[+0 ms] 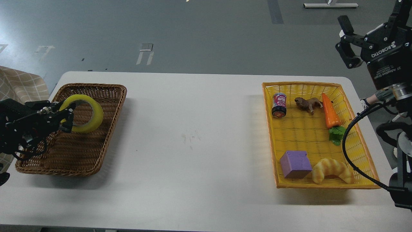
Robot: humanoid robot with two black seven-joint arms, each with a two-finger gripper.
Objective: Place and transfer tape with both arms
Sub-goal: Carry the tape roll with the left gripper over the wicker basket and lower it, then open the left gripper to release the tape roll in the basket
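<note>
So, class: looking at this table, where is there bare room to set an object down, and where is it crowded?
The widest bare patch is the white table between the brown wicker basket and the yellow basket, plus the strip along the near edge. The wicker basket's near half is bare; the left gripper holds the tape over its far half. The yellow basket's edges are crowded, its middle bare.

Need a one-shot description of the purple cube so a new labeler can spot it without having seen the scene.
Start at the yellow basket on the right side of the white table. In its near-left corner sits the purple cube, touching the tan croissant to its right. It is the only purple, flat-sided block there; the basket's other items are rounded or irregular.
</note>
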